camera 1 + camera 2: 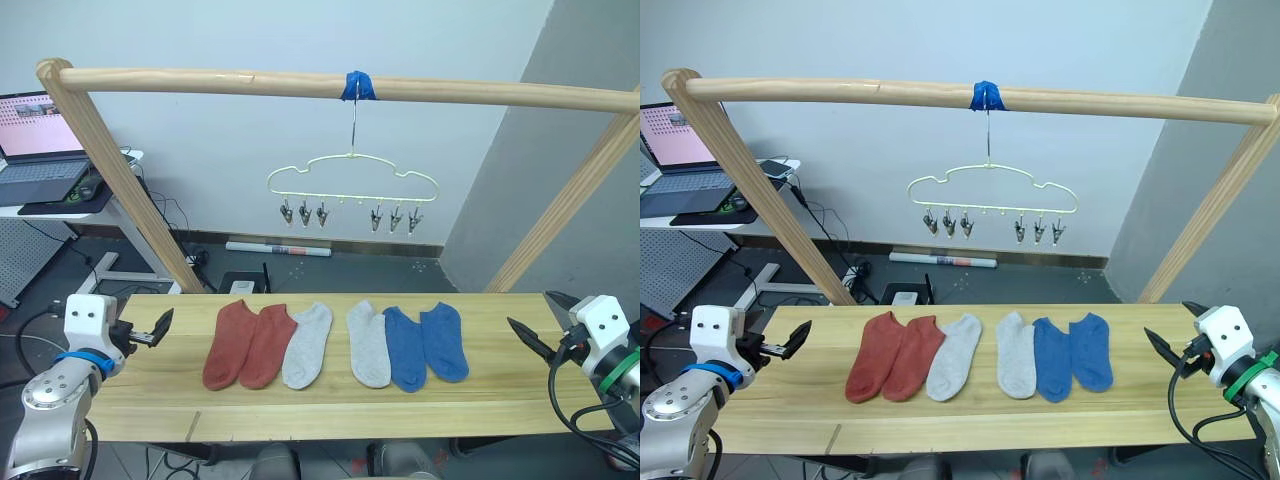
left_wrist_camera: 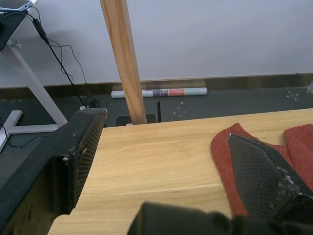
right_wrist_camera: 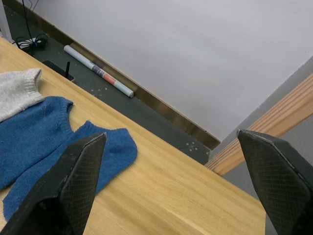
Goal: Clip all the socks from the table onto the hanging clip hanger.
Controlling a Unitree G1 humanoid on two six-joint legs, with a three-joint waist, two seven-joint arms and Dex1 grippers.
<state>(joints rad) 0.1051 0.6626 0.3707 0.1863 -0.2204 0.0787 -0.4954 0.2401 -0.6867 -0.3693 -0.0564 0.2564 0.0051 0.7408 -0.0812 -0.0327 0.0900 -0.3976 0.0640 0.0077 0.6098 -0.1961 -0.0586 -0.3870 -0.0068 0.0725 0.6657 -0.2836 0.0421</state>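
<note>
Both grippers [image 1: 160,326] [image 1: 535,335] wide, flanking socks [image 1: 335,345]

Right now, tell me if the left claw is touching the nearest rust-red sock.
Apart. The left eye view shows the open left claw at the table's end, with bare wood between it and the rust-red sock.

Both arms are parked low at the near corners, one on each side. Left end effector [image 1: 160,326] points inward toward the middle, black fingers spread wide apart, holding nothing. Right end effector [image 1: 543,320] mirrors it from the right side, also aimed inward, fingers wide apart and empty. Wrists look roughly level, both hovering above table height.
</note>
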